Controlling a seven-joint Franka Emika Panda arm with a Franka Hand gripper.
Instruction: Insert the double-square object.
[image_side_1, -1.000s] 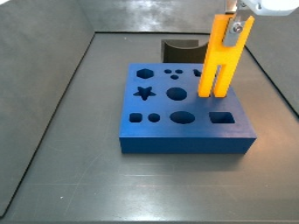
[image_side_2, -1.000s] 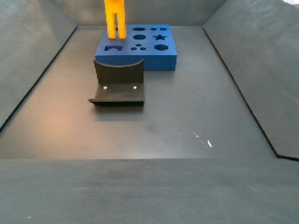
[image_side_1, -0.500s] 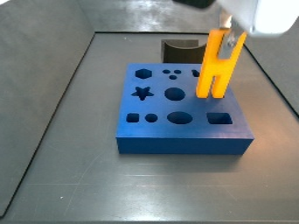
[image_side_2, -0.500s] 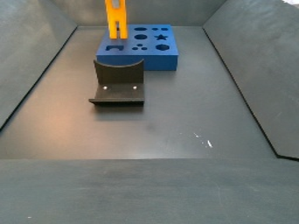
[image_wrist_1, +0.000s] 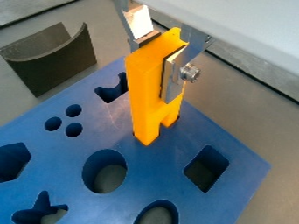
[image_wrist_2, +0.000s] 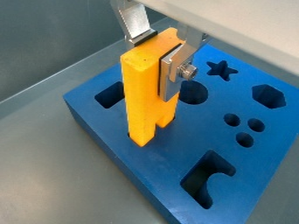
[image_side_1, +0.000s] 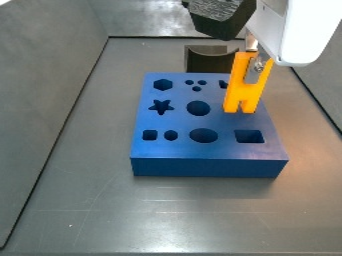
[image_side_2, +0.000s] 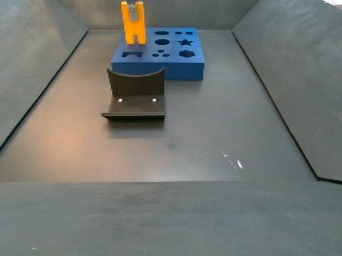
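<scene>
The double-square object (image_side_1: 245, 85) is a long yellow-orange bar. It stands upright over the far right part of the blue block (image_side_1: 201, 145) with shaped holes. My gripper (image_side_1: 251, 48) is shut on the bar's upper part. Both wrist views show the silver fingers (image_wrist_1: 181, 70) clamping the bar (image_wrist_1: 149, 96), and its two-pronged lower end goes into the block. The gripper (image_wrist_2: 158, 52) is seen from close there. I cannot tell how deep the prongs sit. The bar (image_side_2: 132, 25) also shows in a side view at the block's (image_side_2: 167, 62) left end.
A dark grey curved block (image_side_2: 135, 95) stands on the floor beside the blue block; it also shows in a side view (image_side_1: 207, 52) and in a wrist view (image_wrist_1: 52, 52). Grey walls ring the dark floor (image_side_2: 201, 140).
My gripper has come down with the bar. Less of the bar shows above the blue block, and its lower end has sunk into the block.
</scene>
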